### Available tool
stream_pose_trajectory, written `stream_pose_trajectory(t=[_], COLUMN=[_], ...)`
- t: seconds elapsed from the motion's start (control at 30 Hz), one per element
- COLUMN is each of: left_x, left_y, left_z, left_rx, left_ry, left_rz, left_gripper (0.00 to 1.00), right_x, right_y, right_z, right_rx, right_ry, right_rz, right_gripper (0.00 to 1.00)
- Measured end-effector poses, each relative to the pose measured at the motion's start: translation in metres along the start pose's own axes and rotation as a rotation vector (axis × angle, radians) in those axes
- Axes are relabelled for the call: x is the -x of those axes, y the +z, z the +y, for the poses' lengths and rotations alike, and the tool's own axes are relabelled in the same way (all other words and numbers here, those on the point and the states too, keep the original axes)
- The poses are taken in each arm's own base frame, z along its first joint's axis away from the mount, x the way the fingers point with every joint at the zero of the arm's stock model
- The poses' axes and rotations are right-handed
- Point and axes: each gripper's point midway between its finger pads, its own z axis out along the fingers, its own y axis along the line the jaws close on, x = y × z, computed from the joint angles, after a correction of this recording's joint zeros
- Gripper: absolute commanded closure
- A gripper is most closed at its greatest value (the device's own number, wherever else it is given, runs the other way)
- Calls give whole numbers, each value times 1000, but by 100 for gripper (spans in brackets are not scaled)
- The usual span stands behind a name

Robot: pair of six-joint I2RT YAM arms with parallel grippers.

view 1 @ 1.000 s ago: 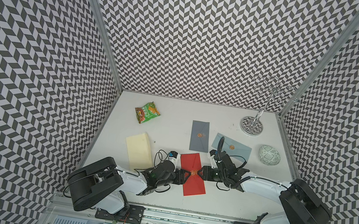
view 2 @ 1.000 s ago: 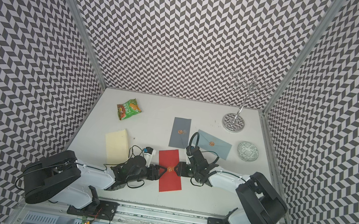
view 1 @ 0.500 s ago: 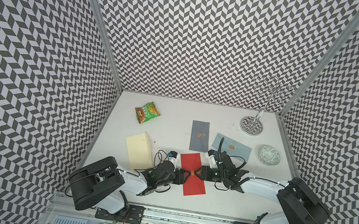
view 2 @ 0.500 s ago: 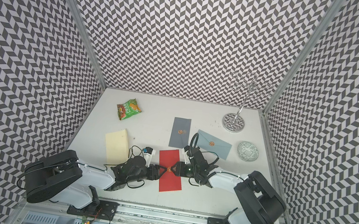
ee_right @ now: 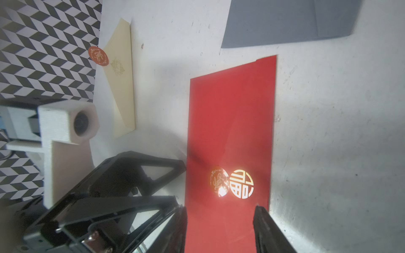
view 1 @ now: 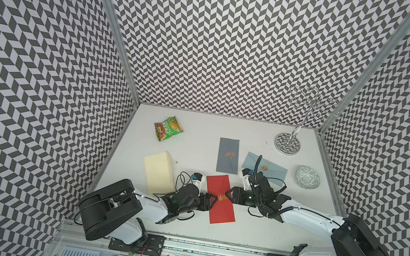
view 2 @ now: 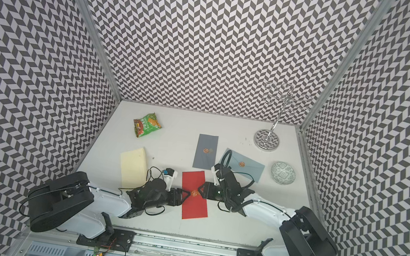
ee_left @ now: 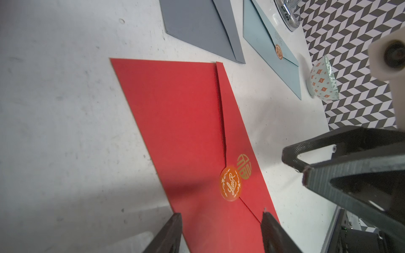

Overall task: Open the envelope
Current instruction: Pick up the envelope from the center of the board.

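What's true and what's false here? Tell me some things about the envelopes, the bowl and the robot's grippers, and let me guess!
1. An orange sticker sits on the red envelope. True.
2. The left gripper and the right gripper are both open. True.
3. The bowl sits on the red envelope. False: it stands on the table, apart from the red envelope.
4. Only two envelopes are there. False: there are four: the red one, a cream envelope, a grey envelope and a blue envelope.
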Motion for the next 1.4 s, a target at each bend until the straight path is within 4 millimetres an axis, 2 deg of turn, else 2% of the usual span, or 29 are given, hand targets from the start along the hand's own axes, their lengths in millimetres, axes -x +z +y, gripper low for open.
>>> stream_pose_trajectory(t=[0.17, 0.4, 0.6, 0.83, 1.07, 1.4], left_x=[-1, -2, 2, 3, -5, -31], left_y=[0, -3, -12, -27, -28, -15], left_z=[-1, -5, -16, -23, -25, -15], left_rx=[-3, -24, -67, -112, -122, -72], left_ry=[10, 25, 42, 49, 59, 74], left_rz=[4, 16, 0, -26, -3, 88], left_gripper=[39, 38, 37, 37, 39, 39], right_x=[-2, -28, -37, -49, -61, -73], right_y=[-2, -23, -33, -33, -30, -21], right_z=[-4, -20, -11, 1, -10, -25], right_rx=[2, 33, 106, 135, 106, 47], right_ry=[41, 109, 106, 72, 84, 99], right_rz=[-24, -59, -71, -41, -11, 46], right_gripper=[52, 52, 51, 51, 51, 51])
